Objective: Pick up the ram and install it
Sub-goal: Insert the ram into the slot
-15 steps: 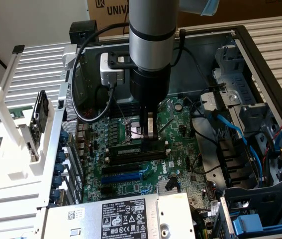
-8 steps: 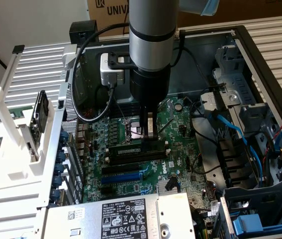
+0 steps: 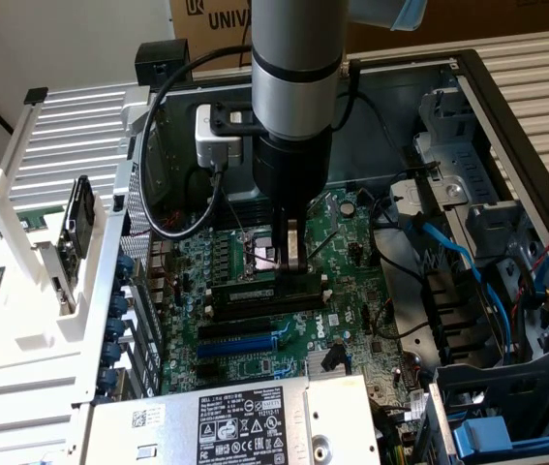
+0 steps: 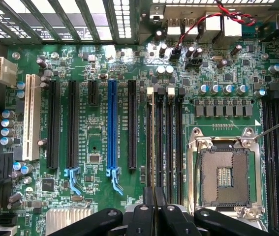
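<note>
1. Nearest: gripper (image 4: 154,192), low over the motherboard (image 4: 95,147). Jaws nearly together w/ only a thin gap, pinched on the top edge of the ram (image 4: 153,142).
2. The ram stands on edge and runs lengthwise along the memory slots (image 4: 170,142). Exterior view has it (image 3: 255,289) down at slot level, right under the gripper (image 3: 290,262). Can't tell which slot of the bank it's in, or whether it's fully seated or just resting in the slot mouth.
3. Step, my read: pick-up is done and the install is in hand, at the insert/press stage.
4. Next move calls for: stick kept square to the slot, notch lined up, then a straight-down push w/ even force. Any tilt risks a jam or stress on the board.
5. Further out: bare CPU socket (image 4: 225,174) on one side of the bank and the blue expansion slot (image 4: 111,128) on the other. Both are apart from the gripper.
</note>
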Robot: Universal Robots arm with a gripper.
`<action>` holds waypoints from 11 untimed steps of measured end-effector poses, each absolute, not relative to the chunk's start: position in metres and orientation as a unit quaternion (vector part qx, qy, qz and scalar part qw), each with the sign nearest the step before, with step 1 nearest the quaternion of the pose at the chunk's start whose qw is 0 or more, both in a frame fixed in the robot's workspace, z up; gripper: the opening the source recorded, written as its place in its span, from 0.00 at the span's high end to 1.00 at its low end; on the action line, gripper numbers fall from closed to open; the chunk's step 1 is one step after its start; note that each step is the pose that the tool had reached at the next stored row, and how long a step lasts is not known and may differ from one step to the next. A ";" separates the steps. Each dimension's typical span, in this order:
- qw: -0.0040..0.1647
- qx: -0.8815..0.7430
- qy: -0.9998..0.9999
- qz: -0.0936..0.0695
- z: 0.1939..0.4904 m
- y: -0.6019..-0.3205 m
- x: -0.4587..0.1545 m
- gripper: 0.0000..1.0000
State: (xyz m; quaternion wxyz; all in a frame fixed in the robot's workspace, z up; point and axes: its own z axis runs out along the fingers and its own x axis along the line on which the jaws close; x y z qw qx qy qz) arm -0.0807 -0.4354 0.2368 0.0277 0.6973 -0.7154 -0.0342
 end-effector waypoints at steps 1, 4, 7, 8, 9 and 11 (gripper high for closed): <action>0.028 0.697 -0.715 -0.034 0.237 -0.435 -0.081 0.88; 0.028 0.697 -0.715 -0.034 0.236 -0.435 -0.081 0.88; 0.028 0.697 -0.715 -0.034 0.236 -0.435 -0.081 0.88; 0.028 0.697 -0.715 -0.034 0.236 -0.435 -0.081 0.88; 0.028 0.697 -0.715 -0.034 0.235 -0.435 -0.081 0.88; 0.028 0.697 -0.715 -0.034 0.235 -0.435 -0.081 0.88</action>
